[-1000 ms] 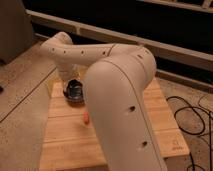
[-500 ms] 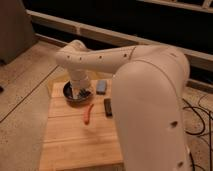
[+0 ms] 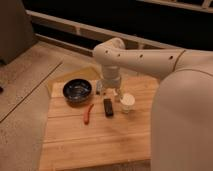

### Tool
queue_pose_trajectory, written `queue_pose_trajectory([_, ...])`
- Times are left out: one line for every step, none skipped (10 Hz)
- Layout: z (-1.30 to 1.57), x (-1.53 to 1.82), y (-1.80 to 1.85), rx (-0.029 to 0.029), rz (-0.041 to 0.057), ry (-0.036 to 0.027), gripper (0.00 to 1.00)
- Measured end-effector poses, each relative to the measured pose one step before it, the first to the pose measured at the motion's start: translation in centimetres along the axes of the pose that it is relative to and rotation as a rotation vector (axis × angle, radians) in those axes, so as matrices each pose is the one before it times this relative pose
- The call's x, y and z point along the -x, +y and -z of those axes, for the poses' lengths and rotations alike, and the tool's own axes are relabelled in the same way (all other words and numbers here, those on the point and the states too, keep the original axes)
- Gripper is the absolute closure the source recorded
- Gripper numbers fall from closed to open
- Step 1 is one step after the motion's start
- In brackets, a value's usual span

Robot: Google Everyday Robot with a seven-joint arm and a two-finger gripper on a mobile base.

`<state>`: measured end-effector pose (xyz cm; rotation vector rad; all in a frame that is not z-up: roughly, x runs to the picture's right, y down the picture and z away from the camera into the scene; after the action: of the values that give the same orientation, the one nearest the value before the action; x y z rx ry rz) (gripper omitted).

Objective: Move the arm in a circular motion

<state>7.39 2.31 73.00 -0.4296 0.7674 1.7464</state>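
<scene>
Bulk of the arm [image 3: 186,118] fills the nearest ground at three to five o'clock. A second ago that thick cream segment stood across the middle of the view and hid most of the wooden table [image 3: 95,147]; it has since swung to the right edge, and the tabletop is now open to sight.

Farther in, a red chili [image 3: 88,114] lies near the table's centre, with a small black block [image 3: 108,107] just beside it at three o'clock. A white cup [image 3: 128,101] stands at two o'clock of the block. A dark bowl [image 3: 77,90] sits at ten o'clock of the chili.

Beyond these, the gripper [image 3: 110,91] hangs under the wrist, high over the board between bowl and cup, having drifted from above the bowl toward three o'clock. The claw is partly open; nothing appears to be held.

Farthest, the bent joint of the arm has slid rightward along the dark railing [image 3: 65,25].

That steady sideways sweep reads as one arc of the circle, probably partway round, with the return arc not yet made.
</scene>
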Motion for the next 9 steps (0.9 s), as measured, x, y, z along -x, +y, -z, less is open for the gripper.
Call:
queue_pose_trajectory([0.638,1.737,-2.367,-0.04203,-0.04741,0.00246,0.35])
queue_pose_trajectory([0.456,1.579,-1.335,-0.02758,-0.02194,-0.00329,0.35])
queue_pose_trajectory([0.502,1.675,-0.585,-0.02247,-0.00908,-0.00536,0.35])
queue_pose_trajectory([0.387,1.148,-0.020,-0.01655,0.00081,-0.00201,0.35])
queue_pose_trajectory([0.500,1.532,0.891,-0.02720,0.02203,-0.00654,0.35])
queue_pose_trajectory([0.394,0.978,1.327,-0.01944,0.03073,-0.00442,0.35])
queue_pose_trajectory([0.473,0.954,2.038,-0.01100,0.04249,-0.00901,0.35])
queue_pose_trajectory([0.561,0.822,2.706,0.00017,0.05522,-0.01256,0.35])
queue_pose_trajectory([0.551,0.540,2.845,0.00942,0.05661,-0.01233,0.35])
